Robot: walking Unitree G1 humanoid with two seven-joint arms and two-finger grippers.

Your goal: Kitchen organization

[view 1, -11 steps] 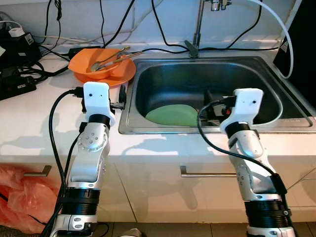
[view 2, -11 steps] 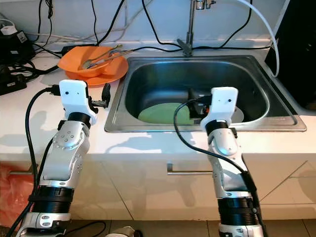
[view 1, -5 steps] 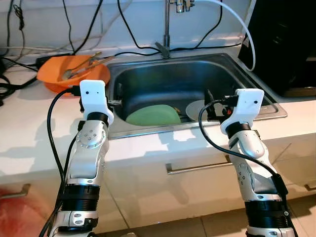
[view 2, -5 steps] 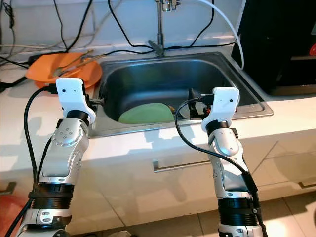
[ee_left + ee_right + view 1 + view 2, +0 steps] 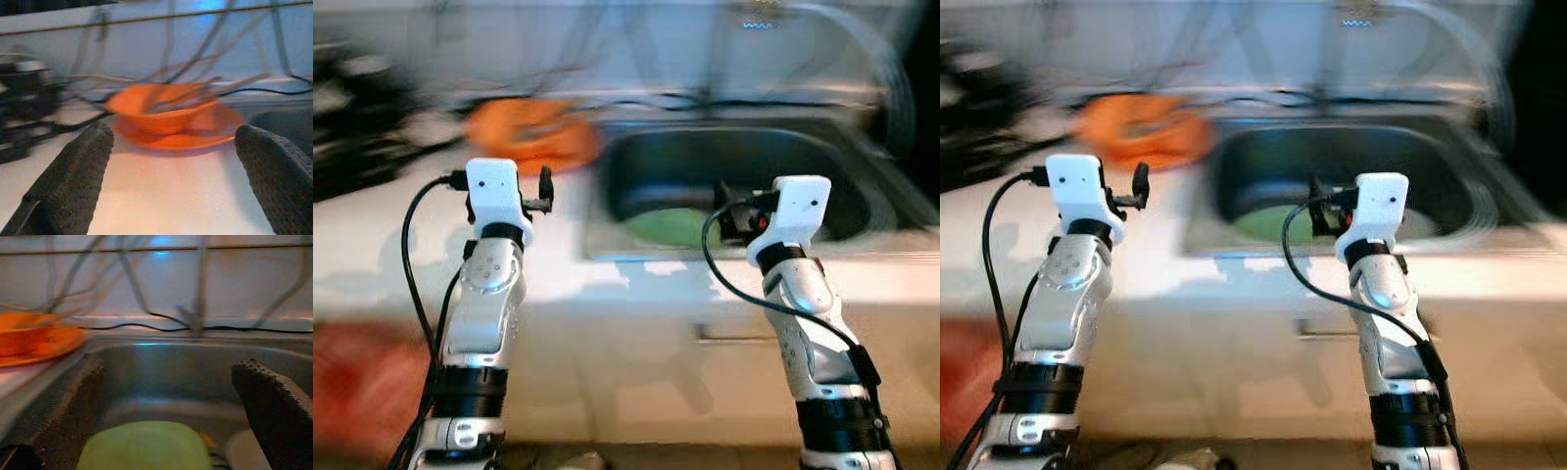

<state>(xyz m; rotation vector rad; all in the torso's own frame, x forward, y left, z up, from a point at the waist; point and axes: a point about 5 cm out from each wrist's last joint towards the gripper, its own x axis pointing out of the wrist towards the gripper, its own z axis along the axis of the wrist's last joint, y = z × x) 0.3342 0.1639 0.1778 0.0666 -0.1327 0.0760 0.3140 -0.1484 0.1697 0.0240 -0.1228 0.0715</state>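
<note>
Orange bowl (image 5: 168,115), upper centre, on its plate (image 5: 195,134): probably rigid, light and slick, best taken at the rim. Left gripper (image 5: 181,181) and right gripper (image 5: 171,411) both spread wide, empty; the green plate (image 5: 144,450) lies flat in the sink (image 5: 161,367), though blur hides detail.

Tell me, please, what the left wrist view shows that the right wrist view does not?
The left wrist view looks between the open left gripper at an orange bowl holding utensils, set on an orange plate on the white counter. The right wrist view looks between the open right gripper into the steel sink, at a green plate and a white dish. Both share the white wall, hanging cables and the orange dishes.
</note>
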